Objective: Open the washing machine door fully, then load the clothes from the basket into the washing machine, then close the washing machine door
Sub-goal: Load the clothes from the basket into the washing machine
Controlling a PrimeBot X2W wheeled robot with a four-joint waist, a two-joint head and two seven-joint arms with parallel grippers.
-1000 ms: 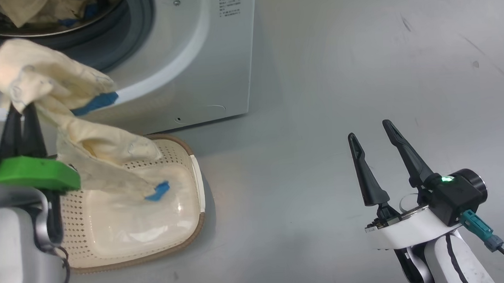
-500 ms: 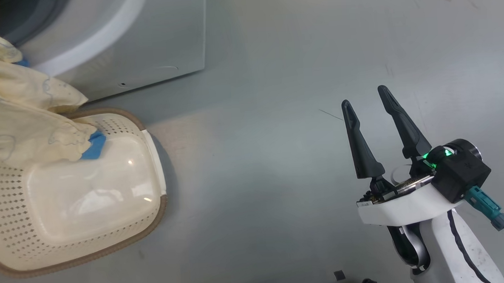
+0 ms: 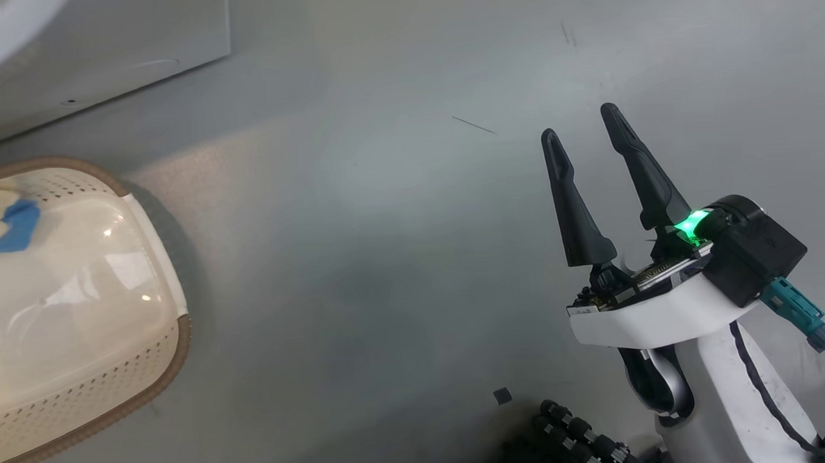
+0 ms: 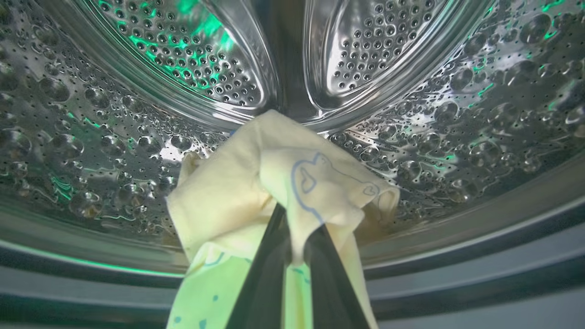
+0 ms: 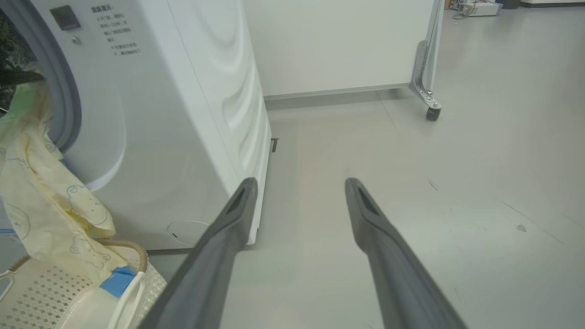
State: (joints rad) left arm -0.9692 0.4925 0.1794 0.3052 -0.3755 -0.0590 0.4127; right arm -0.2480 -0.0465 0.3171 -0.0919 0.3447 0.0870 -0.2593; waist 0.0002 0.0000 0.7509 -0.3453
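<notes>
In the left wrist view my left gripper (image 4: 297, 224) is shut on a cream-yellow garment (image 4: 256, 183) with blue line drawings, held inside the perforated steel drum (image 4: 137, 114) of the washing machine. In the right wrist view the garment (image 5: 41, 192) trails from the washing machine (image 5: 183, 114) opening down into the basket (image 5: 139, 267). The head view shows the cream basket (image 3: 173, 339) at the left with a blue patch of the clothes (image 3: 12, 224) in it. My right gripper (image 3: 580, 121) stands open over bare floor, holding nothing. The washing machine door is out of view.
A white panel on a castor wheel (image 5: 432, 112) stands behind the machine at the right. A dark ribbed part of the robot's base (image 3: 581, 433) lies at the bottom of the head view. Grey floor stretches to the right of the machine.
The head camera has swung right, so the basket and machine slid left in its view. My left gripper and most of the lifted garment have passed out of that view. The right gripper stays open.
</notes>
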